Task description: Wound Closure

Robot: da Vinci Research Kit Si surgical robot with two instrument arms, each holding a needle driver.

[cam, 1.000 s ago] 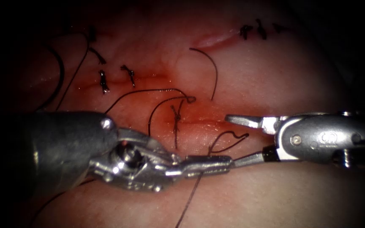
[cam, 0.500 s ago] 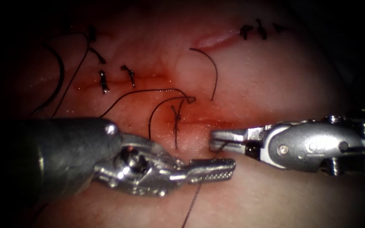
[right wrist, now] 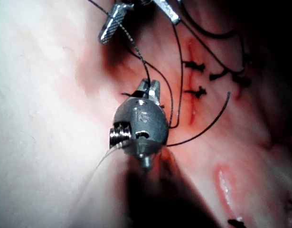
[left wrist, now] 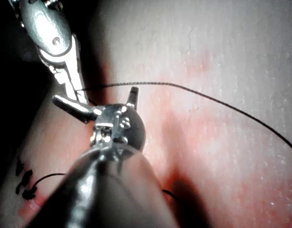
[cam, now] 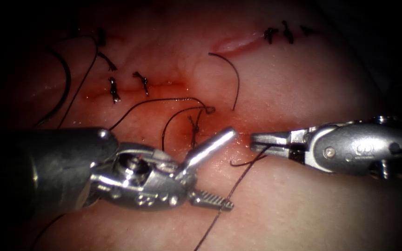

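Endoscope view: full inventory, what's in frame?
tissue: 1, pink, beneath everything
red fluid: 1 patch, red, centre, along the cut
stitches: several, dark, upper left, centre, top right
thread: 1 long strand, dark, from the right claw to the lower edge; loose loops left of centre
curved arc: 1, dark, lying above centre; needle or thread, cannot tell
left claw: 1, silver, left, open, empty
right claw: 1, silver, right, shut on thread

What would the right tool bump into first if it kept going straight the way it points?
Probably the left tool's raised upper jaw, just ahead of the right tool, which grips the thread. Depth is unclear.
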